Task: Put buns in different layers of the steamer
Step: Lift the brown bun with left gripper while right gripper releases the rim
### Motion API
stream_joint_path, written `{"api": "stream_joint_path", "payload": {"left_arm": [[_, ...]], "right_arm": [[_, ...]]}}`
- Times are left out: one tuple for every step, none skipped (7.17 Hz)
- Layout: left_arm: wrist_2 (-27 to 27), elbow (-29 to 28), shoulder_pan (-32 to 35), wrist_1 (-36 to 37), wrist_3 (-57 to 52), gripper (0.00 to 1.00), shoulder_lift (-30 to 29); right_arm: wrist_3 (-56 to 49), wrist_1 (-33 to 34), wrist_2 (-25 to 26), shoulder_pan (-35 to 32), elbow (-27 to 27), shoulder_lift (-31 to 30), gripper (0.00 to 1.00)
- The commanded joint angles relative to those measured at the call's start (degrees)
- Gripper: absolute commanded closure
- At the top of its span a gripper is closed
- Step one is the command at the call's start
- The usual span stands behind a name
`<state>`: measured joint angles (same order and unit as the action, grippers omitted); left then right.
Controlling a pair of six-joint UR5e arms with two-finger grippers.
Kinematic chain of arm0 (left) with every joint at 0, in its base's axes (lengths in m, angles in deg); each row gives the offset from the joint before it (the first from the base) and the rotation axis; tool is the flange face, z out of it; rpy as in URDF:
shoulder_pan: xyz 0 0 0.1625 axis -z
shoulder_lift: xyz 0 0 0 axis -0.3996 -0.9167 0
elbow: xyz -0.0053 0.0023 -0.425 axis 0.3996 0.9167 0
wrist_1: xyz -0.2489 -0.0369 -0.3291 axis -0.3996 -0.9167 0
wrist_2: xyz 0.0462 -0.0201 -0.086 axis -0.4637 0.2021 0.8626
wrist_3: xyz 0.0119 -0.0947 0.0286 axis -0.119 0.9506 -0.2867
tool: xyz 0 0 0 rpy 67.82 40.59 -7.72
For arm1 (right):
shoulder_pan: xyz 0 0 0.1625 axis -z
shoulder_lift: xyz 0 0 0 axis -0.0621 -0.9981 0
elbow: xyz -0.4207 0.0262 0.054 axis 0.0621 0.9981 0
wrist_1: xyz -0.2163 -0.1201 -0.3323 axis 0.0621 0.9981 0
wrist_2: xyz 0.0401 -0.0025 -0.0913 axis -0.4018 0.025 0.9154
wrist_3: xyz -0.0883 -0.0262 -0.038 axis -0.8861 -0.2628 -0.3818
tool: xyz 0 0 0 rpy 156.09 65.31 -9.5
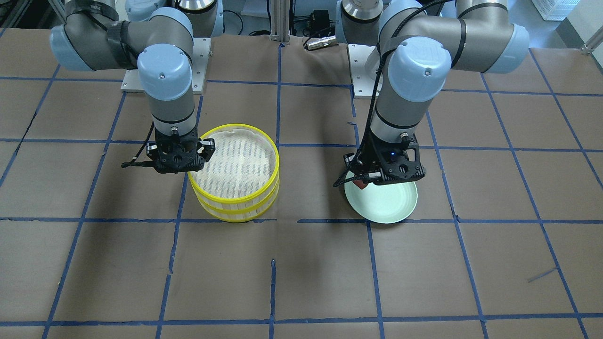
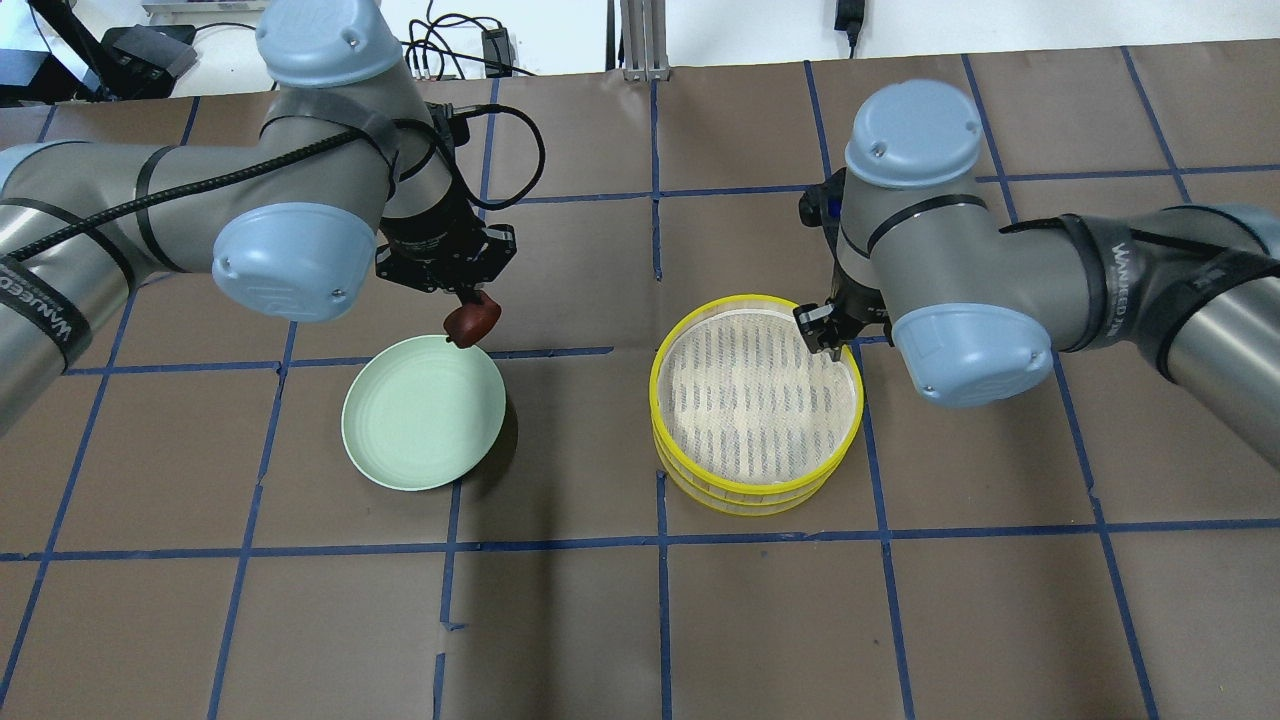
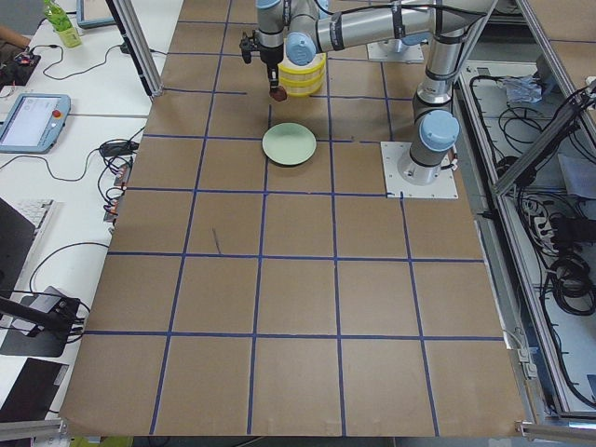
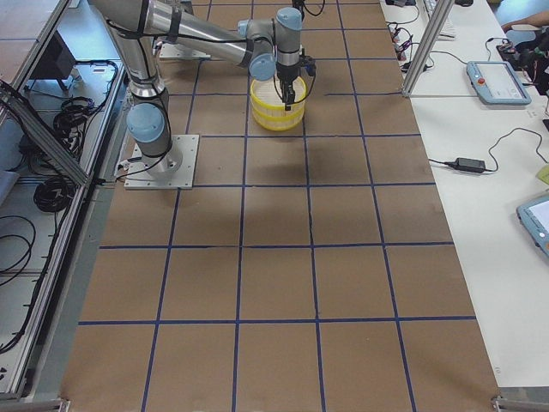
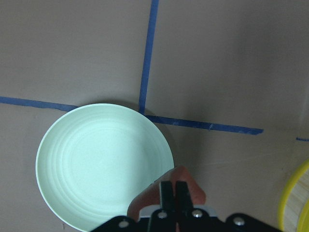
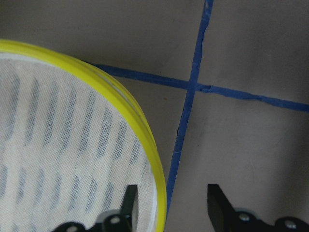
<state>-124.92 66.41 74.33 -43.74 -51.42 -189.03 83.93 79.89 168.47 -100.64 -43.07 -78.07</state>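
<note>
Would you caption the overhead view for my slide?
Left gripper holds brown bun above plate edge; right gripper straddles steamer rim.

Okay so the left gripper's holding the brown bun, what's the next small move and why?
Probably carry the left gripper, shut on the reddish-brown bun above the green plate's edge, across to over the steamer. Its top liner shows bare, and the right gripper stands open astride the rim, one finger inside, one outside.

Steamer: yellow hoops, pale slats
Liner: white, grey stripes
Plate: pale green
Bun: reddish-brown
Table: brown, blue grid
</note>
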Motion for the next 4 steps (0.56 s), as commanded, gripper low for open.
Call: {"api": "stream_joint_path", "payload": {"left_arm": [[0.8, -1.7, 2.6, 1.0, 4.4, 1.00, -0.4], [1.2, -3.8, 6.5, 1.2, 6.9, 1.00, 0.1], [1.1, -5.5, 11.2, 1.4, 12.9, 1.00, -0.8], [1.1, -5.6, 14.1, 4.5, 16.9, 1.00, -2.5]], "right_arm": [[0.6, -15.1, -2.2, 0.8, 11.5, -3.9, 0.00], [2.0, -21.0, -3.3, 0.8, 16.2, -4.0, 0.00], [6.3, -23.2, -6.8, 1.5, 16.9, -4.1, 0.03], [5.8, -22.6, -7.5, 3.1, 17.7, -4.2, 0.03]]}}
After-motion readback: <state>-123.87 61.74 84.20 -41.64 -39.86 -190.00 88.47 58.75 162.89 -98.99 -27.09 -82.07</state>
